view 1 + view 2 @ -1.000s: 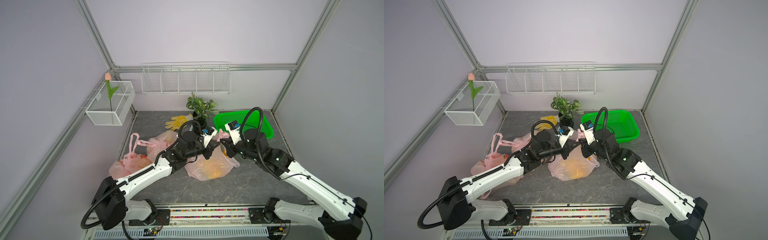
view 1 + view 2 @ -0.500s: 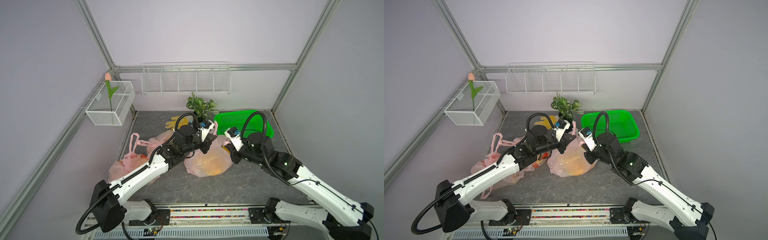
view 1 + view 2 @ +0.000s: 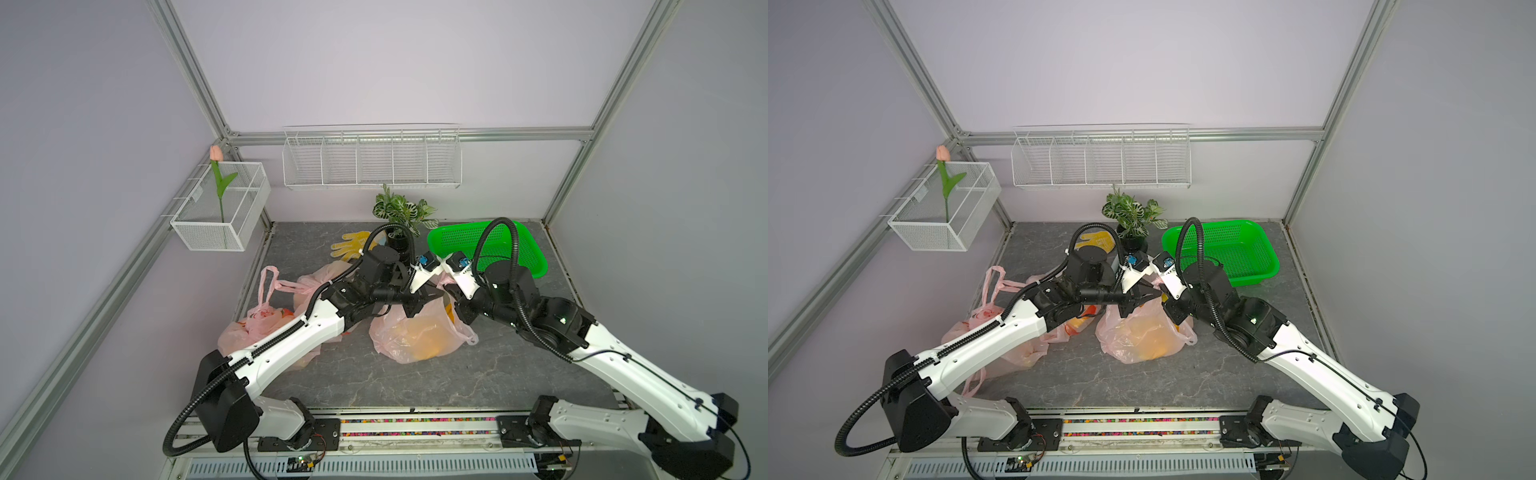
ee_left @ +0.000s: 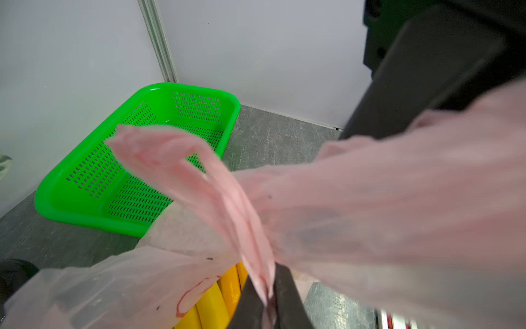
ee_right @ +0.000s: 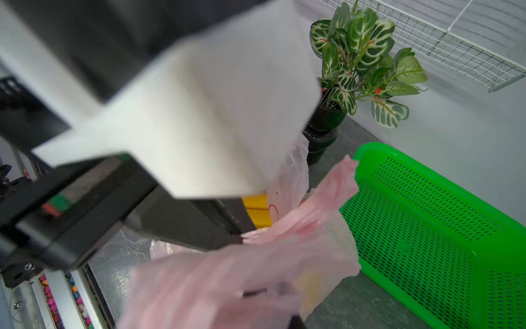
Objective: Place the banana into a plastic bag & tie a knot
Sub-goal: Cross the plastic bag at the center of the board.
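1. The left gripper (image 3: 430,296) is still just in front of the potted plant (image 3: 401,210), where it was half a second ago. It now nearly meets the right gripper (image 3: 452,297) tip to tip.
2. The plastic bag (image 3: 419,338) sits slumped just below both grippers, its mouth drawn narrower than before.
3. The left gripper is clamped on a pink handle (image 4: 182,173). The right one is closed, with blurred bag film bunched round its tips.
4. The banana (image 4: 215,303) lies inside the bag, just under the left fingers.
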{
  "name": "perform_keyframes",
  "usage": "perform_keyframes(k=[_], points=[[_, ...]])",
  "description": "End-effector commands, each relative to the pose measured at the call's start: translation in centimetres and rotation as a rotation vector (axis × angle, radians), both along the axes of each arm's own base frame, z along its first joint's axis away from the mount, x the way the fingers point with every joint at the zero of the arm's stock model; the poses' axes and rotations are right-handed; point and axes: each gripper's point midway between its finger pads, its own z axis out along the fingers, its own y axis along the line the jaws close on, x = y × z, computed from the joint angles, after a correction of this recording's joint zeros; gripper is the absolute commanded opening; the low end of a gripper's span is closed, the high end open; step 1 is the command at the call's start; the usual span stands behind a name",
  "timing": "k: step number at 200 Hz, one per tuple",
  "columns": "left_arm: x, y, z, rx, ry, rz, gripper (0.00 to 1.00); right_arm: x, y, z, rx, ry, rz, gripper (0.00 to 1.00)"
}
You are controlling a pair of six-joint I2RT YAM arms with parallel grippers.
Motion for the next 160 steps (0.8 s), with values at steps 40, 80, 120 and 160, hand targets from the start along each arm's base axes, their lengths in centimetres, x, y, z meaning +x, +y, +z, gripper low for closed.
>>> perform_keyframes(k=[40,80,120,160], points=[[-0.6,0.0,1.5,-0.05,-0.051,-0.027,0.36,-0.5,0.4,-0.5,-0.055,-0.013,0.04,0.07],[-0.5,-0.5,1.4,-0.062,-0.048,-0.035,0.43,-0.5,1.0,0.0,-0.018,-0.011,0.044,0.07],[-0.2,-1.2,1.6,-0.078,-0.042,-0.027,0.43,-0.7,1.6,0.1,0.021,0.006,0.058,0.08],[-0.4,-2.0,1.4,-0.078,-0.023,-0.049,0.4,-0.8,2.4,-0.5,0.051,0.042,0.072,0.09]])
